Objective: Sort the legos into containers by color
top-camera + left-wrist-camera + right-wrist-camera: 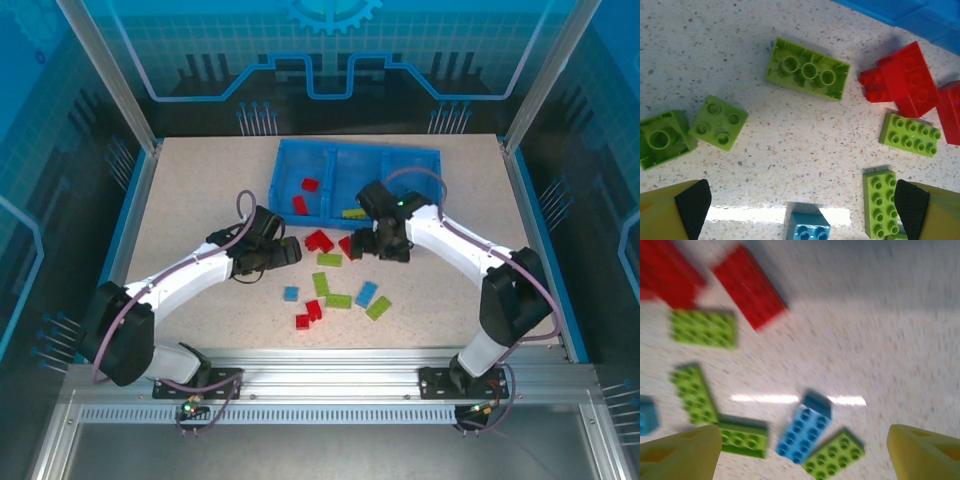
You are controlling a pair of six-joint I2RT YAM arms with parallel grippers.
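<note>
Hovering over the scattered bricks, the left end effector (802, 205) has its fingers spread wide and grips nothing. A light blue brick (807, 227) lies on the speckled surface (790, 150) between the two black pads (692, 202). A long green brick (880, 202) lies just beside the right-hand pad. Further ahead are a big upturned green brick (807, 70) and a red cluster (902, 80).

The right end effector (802, 445) is also spread apart and empty. Its view is blurred, but a blue brick (802, 432) and a small green brick (832, 457) lie side by side between the yellow fingers (685, 455).

From above, both end effectors sit over the loose pile, just on the near side of the blue tray (285, 165). The tray's left compartment holds two red bricks (310, 184), and the middle one holds a yellow-green brick (353, 213).
</note>
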